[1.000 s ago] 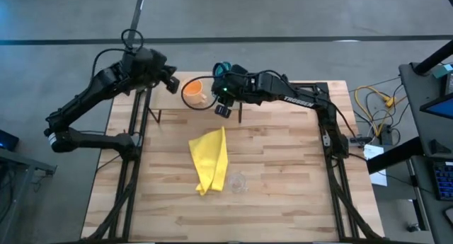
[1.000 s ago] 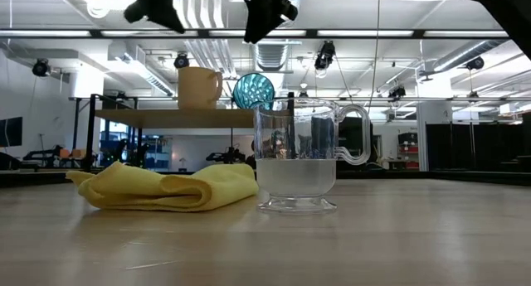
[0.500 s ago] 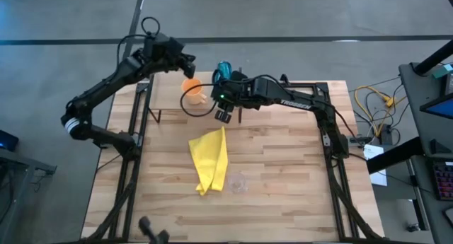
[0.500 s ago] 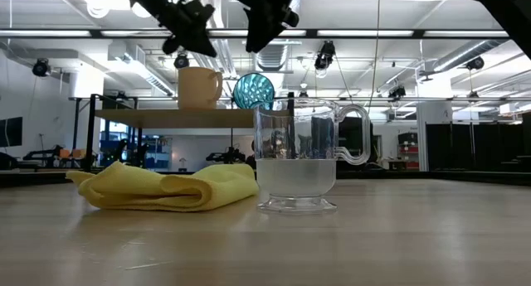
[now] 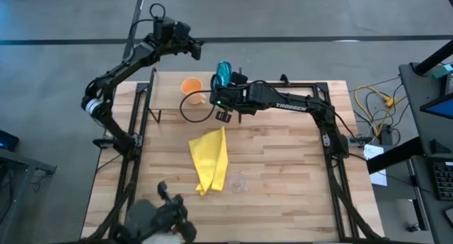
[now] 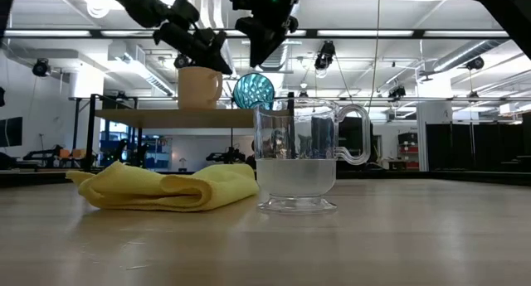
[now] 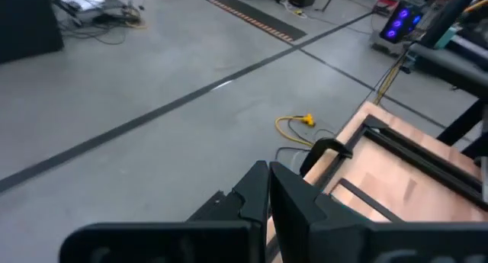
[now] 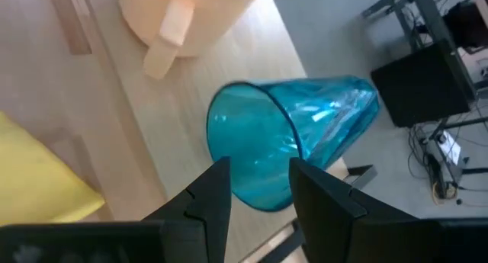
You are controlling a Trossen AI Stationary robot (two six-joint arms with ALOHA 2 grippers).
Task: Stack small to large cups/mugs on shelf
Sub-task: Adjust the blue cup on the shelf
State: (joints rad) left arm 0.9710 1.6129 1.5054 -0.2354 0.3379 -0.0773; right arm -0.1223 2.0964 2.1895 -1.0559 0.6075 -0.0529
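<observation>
Up on the raised light-wood shelf (image 8: 145, 141), the right tool (image 8: 255, 188) hovers unclenched over the toppled teal translucent tumbler (image 8: 293, 137), which lies beside the upright orange mug (image 5: 192, 88). Clenched empty, the left tool (image 5: 195, 49) hangs beyond the table (image 5: 283, 173), where the tiny clear glass (image 6: 296, 160) stands near a crumpled yellow cloth (image 5: 210, 159).

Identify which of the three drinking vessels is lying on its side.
The teal tumbler, tipped over on the shelf beside the upright orange mug. The clear glass stands upright on the tabletop.
</observation>
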